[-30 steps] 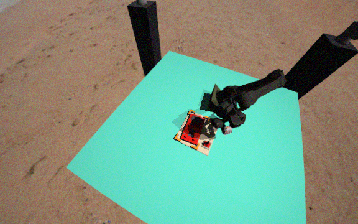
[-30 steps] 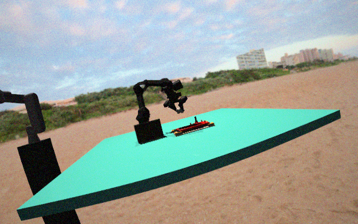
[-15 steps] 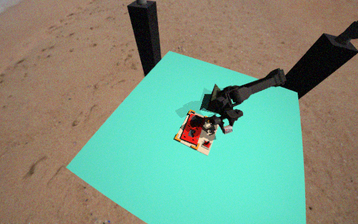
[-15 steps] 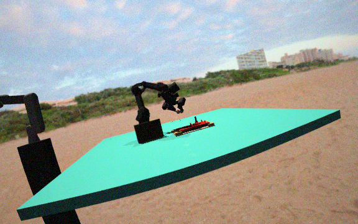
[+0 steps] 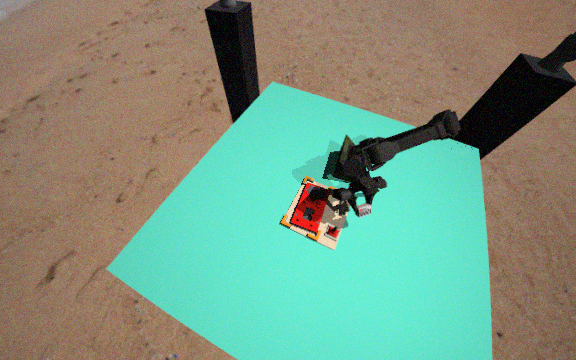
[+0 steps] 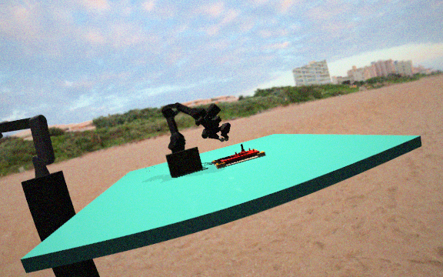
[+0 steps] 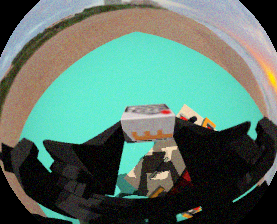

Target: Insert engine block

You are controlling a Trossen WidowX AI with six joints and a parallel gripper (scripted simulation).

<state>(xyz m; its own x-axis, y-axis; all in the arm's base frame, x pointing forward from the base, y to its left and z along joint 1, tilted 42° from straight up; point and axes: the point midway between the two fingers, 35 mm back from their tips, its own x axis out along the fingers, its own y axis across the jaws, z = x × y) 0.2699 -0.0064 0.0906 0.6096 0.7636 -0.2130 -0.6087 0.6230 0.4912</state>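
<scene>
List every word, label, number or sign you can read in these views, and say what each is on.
None can be read. The orange marks on the engine block held in the end effector are too blurred to tell if they are text. The car body shows no lettering.

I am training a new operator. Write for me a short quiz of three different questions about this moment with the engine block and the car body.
1. True or false: the gripper is shut on the engine block.
2. Where is the engine block now? A) seated in the opening of the car body B) held in the air, off to one side of the opening C) lying on the turquoise table
3. Fill in: the car body rests on a tan ____ with orange corners.

Key: 1 true; 2 B; 3 base board.
</scene>
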